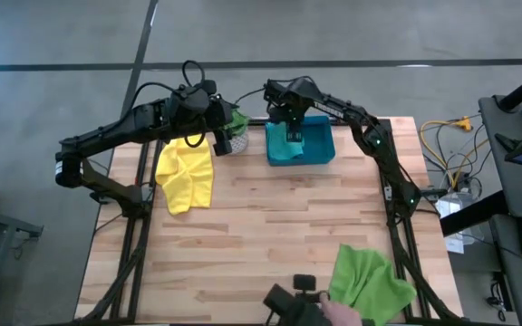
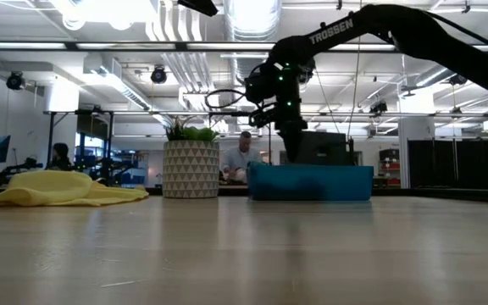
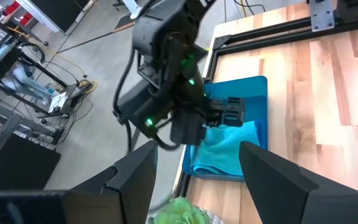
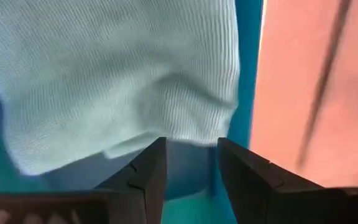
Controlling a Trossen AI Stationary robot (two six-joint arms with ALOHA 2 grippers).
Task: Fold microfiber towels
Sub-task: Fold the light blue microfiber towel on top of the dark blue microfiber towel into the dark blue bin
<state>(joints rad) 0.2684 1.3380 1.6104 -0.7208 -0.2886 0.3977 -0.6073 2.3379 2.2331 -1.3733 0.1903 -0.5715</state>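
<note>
I have the right gripper over the tray, fingers parted just above the teal towel lying in it, but stowing isn't finished; next, close the fingers again down in the tray, while the spread left gripper waits.

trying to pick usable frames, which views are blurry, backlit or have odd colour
Low view: bright ceiling lights backlight the scene, so the right arm's gripper over the tray is a silhouette, near tabletop soft. Right wrist view: very close, teal towel fills the frame, table looks orange-pink. Left wrist view: green plant at the bottom blurred. High view: even light, sharp.
</note>
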